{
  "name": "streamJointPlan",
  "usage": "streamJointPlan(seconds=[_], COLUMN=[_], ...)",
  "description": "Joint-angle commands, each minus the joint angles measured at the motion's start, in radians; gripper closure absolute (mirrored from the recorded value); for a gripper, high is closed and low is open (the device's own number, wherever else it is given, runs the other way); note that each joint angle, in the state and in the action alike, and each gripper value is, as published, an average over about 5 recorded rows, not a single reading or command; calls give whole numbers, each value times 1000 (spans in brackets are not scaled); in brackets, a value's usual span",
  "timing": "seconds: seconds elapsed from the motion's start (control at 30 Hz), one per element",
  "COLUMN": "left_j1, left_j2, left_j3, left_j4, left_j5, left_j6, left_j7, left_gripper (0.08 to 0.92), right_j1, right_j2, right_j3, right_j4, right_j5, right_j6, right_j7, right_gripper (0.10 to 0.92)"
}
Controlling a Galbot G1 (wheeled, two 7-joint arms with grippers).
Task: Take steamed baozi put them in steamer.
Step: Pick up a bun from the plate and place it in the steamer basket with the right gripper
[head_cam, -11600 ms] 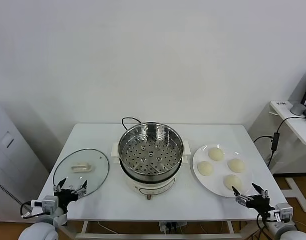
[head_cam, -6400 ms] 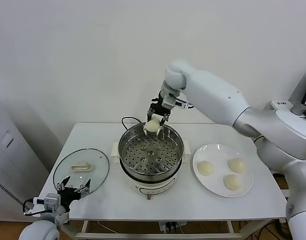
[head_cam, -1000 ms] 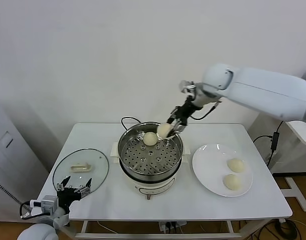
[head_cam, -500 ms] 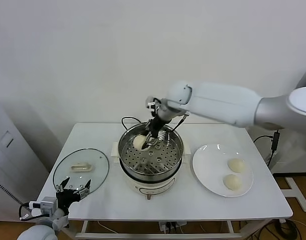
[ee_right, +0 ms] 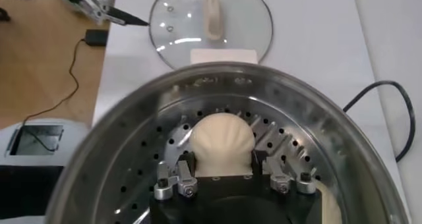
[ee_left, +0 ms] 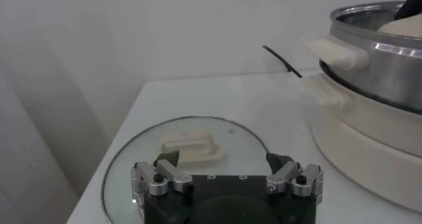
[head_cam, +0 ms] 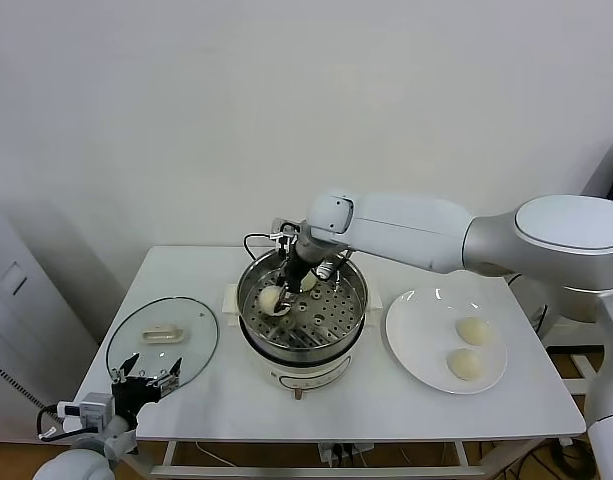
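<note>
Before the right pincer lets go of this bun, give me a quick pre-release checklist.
1. Held baozi inside the steamer rim: ok, it sits low over the perforated tray.
2. Right pincer on that bun: ok, fingers flank it on both sides.
3. Bun resting on the tray: cannot tell, its underside is hidden.
4. Clear of the first baozi: ok, that one lies beside the pincer, apart.
5. Plate stock: ok, two buns left.
6. Left pincer out of the way: ok, open, over the glass lid.
</note>
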Motion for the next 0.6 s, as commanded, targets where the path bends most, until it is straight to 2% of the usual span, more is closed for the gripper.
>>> streamJointPlan(seconds=[0.03,0.37,0.6], left_j1=[3,12,17], left_j2=[1,-1,2], left_j3=[-2,-5,-7], left_j4=[-2,-10,-20], left_j5=[-2,-2,-1], left_j6=[-2,-2,-5], left_j7=[1,1,0], left_gripper=[177,177,177], right_j1=[-25,34,219], right_j2=[22,-30,-228], right_j3=[3,4,-75], right_j4=[-24,18,100], right_j5=[-11,-12,-77], right_j6=[-12,-12,65], right_j7=[27,-33,-233], right_gripper=[473,235,203])
